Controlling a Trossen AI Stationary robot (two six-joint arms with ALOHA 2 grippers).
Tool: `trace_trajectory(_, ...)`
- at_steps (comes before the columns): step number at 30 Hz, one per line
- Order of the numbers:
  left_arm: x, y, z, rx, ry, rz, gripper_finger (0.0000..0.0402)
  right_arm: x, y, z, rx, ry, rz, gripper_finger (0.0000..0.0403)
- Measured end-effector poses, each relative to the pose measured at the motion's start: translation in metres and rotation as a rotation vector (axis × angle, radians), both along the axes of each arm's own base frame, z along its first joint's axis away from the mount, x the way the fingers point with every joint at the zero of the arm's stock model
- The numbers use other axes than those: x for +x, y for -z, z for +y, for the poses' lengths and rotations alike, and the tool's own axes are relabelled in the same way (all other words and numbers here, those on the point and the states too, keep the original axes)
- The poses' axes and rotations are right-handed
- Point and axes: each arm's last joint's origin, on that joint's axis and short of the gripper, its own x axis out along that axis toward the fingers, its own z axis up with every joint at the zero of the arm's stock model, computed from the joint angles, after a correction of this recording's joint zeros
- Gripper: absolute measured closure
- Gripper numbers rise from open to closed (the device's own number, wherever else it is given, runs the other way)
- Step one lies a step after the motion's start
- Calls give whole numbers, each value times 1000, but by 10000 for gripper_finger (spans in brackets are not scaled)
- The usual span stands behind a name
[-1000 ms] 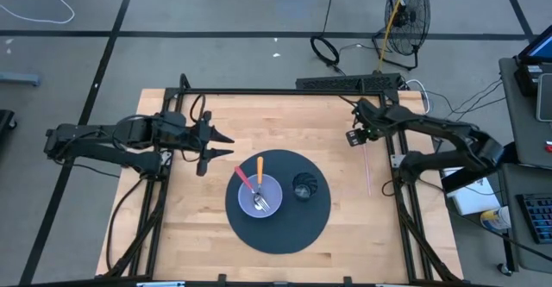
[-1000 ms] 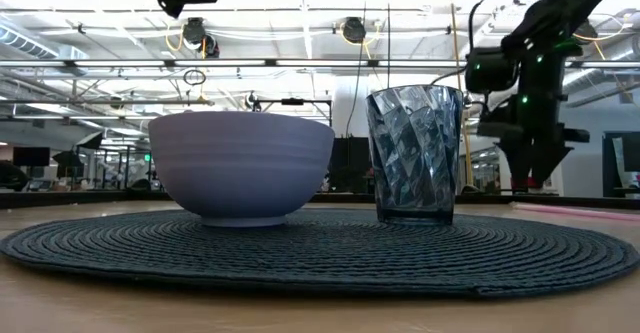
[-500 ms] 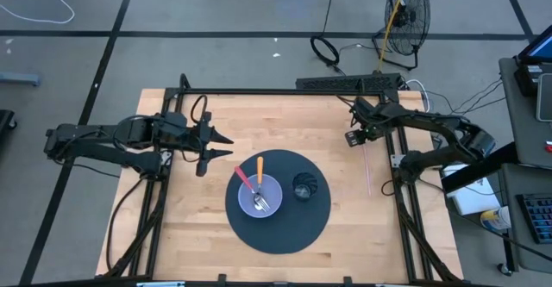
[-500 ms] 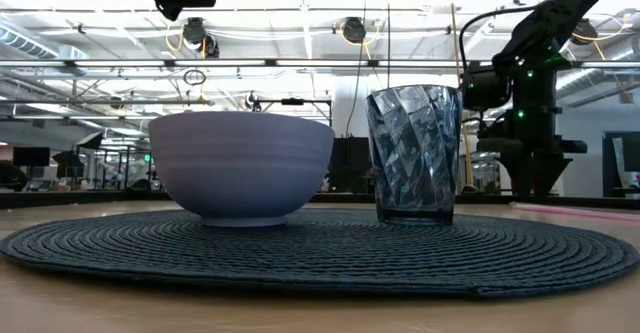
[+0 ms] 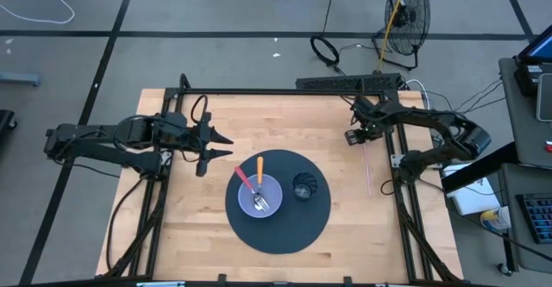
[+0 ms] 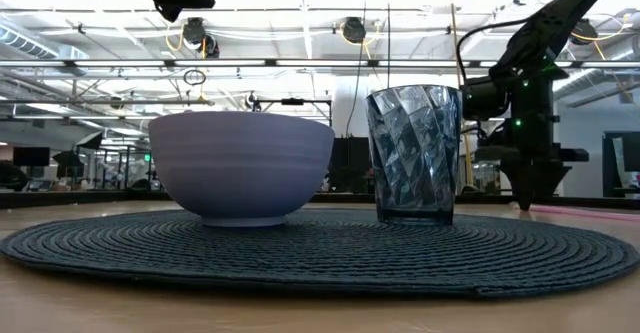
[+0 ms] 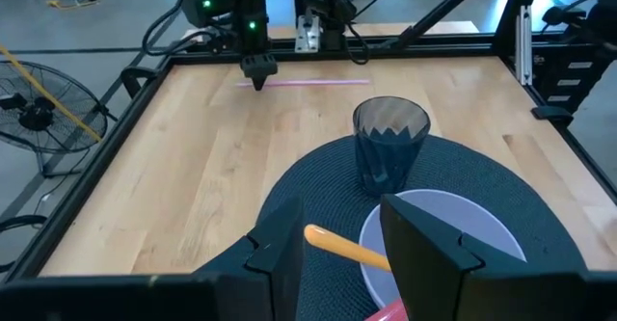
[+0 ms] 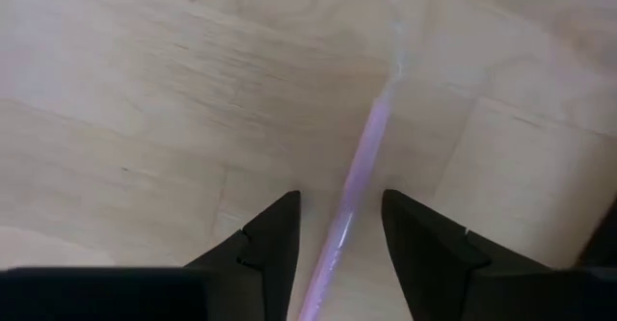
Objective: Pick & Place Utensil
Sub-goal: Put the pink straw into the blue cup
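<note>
Over by the table's right edge, the right gripper [image 8: 337, 234] hangs just above the pink utensil [image 8: 362, 172], fingers spread either side, probably not touching it. Left gripper [image 5: 216, 146] waits beside the mat [image 5: 285, 231], fingers apart.

Wood table [image 5: 207, 227], woven placemat [image 6: 300, 248], faceted glass tumbler [image 6: 414, 153].
</note>
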Motion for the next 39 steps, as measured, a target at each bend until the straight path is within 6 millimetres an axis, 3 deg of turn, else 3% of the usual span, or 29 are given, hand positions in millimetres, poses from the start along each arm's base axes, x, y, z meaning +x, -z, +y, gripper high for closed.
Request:
trace_trajectory(11,0,0,0,1,0,-2,256,-19,24,13,88,14,0,328)
trace_trajectory(23,0,-1,0,0,-1,-15,256,-18,25,13,86,6,-12,396)
trace_trajectory(39,0,-1,0,-4,-2,-10,256,-16,24,11,57,-38,-41,402)
